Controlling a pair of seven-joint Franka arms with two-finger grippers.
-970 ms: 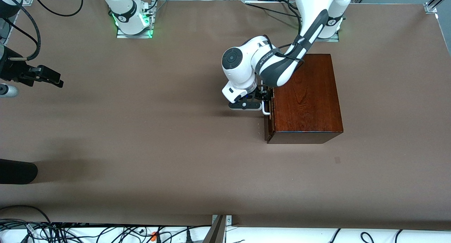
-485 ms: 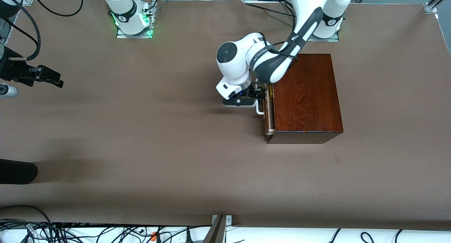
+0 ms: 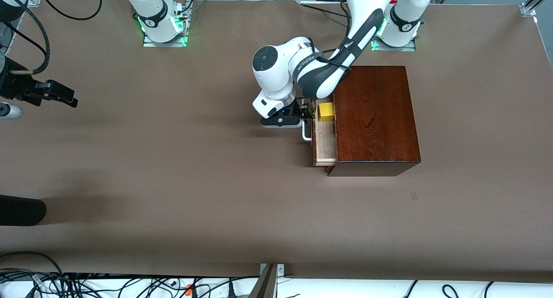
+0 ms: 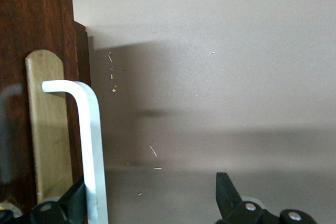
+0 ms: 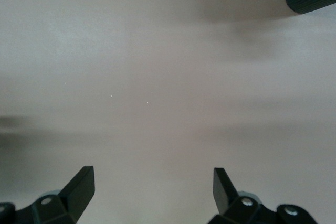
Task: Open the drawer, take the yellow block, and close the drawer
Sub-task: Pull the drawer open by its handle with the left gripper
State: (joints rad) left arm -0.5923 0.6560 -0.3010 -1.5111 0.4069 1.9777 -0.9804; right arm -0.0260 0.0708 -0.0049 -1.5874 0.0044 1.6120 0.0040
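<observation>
since a second ago the drawer [image 3: 324,142] has slid out of the wooden box [image 3: 375,116] toward the right arm's end of the table, baring its pale inside and the yellow block [image 3: 325,111] lying in it, close against the box. the left gripper [image 3: 303,115] sits at the white handle [image 3: 306,131] on the drawer's front; in the left wrist view its fingers [image 4: 227,192] stand apart, one against the handle [image 4: 90,145], hooking rather than pinching it. the right gripper [image 3: 65,98] waits with fingers [image 5: 80,184] spread, well away from the box over bare table [image 3: 173,181] at the right arm's end.
</observation>
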